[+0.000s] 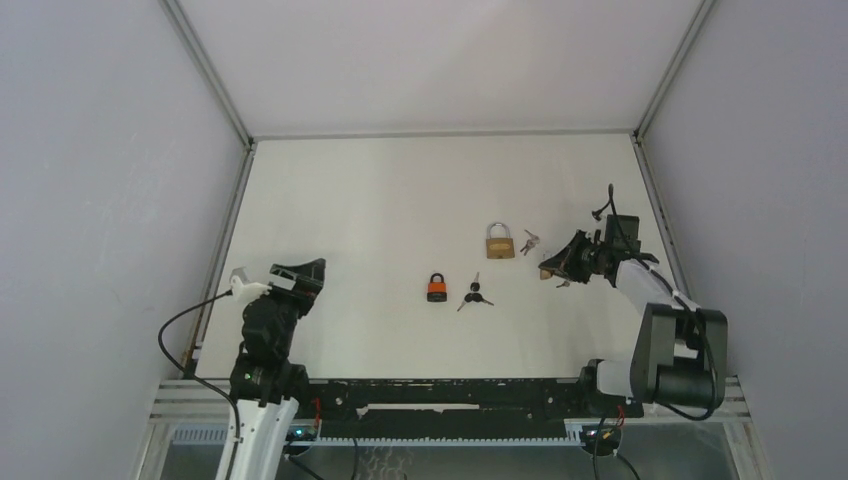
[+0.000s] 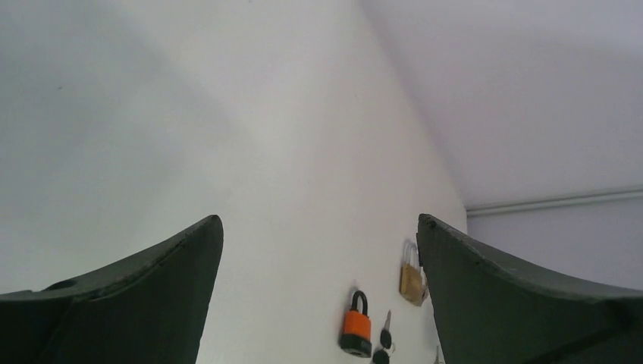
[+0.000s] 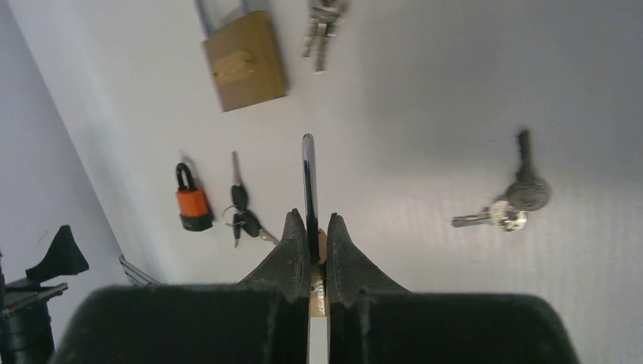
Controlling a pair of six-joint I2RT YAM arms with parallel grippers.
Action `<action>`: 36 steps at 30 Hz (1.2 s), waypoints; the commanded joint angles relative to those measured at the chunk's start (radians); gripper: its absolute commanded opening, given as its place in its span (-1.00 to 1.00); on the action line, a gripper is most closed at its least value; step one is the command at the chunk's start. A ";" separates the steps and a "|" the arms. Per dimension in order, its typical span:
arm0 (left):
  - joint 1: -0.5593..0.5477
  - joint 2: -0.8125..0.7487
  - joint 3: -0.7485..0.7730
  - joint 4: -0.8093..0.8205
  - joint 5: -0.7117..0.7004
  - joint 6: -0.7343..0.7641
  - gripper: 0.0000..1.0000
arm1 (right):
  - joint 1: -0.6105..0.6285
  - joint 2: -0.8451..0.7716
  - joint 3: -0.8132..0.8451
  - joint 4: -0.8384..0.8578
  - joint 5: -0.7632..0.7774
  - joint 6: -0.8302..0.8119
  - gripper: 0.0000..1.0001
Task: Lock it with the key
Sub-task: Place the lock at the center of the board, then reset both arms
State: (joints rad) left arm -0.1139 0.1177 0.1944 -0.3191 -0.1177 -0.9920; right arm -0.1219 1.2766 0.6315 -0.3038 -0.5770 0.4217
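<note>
— Brass glints between the right gripper's [image 3: 309, 220] clamped fingers: a small padlock [image 3: 308, 182], shackle jutting toward twelve o'clock. The keys?
— Silver key bunch [image 3: 509, 205] at three o'clock, apart. Seen overhead, the bent right arm points to nine; the left gripper [image 2: 318, 220] gapes.

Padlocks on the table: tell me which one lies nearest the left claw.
The orange padlock; the brass padlock lies farther back and right, nearer the right claw.
</note>
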 commanded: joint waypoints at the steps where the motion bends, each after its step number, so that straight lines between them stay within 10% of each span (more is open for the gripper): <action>1: 0.031 -0.067 -0.018 0.044 -0.025 -0.077 1.00 | -0.056 0.107 -0.015 0.017 -0.018 -0.050 -1.00; 10: 0.037 -0.141 -0.046 0.042 -0.053 -0.099 1.00 | -0.096 0.229 -0.029 0.025 -0.005 -0.047 -0.93; 22: 0.038 -0.179 -0.045 0.036 -0.081 -0.087 1.00 | -0.096 0.038 0.048 -0.166 0.212 -0.053 0.96; 27: 0.043 -0.172 -0.033 0.030 -0.096 -0.060 1.00 | -0.058 -0.187 0.158 -0.283 0.441 -0.071 0.98; 36: 0.052 -0.021 0.120 0.159 -0.149 0.265 0.99 | -0.025 -0.429 0.176 -0.261 0.381 -0.241 0.99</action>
State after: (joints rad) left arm -0.0715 0.0223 0.1875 -0.3065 -0.2283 -0.9741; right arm -0.1261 0.8917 0.8253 -0.5640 -0.2584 0.2687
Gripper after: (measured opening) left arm 0.996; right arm 0.992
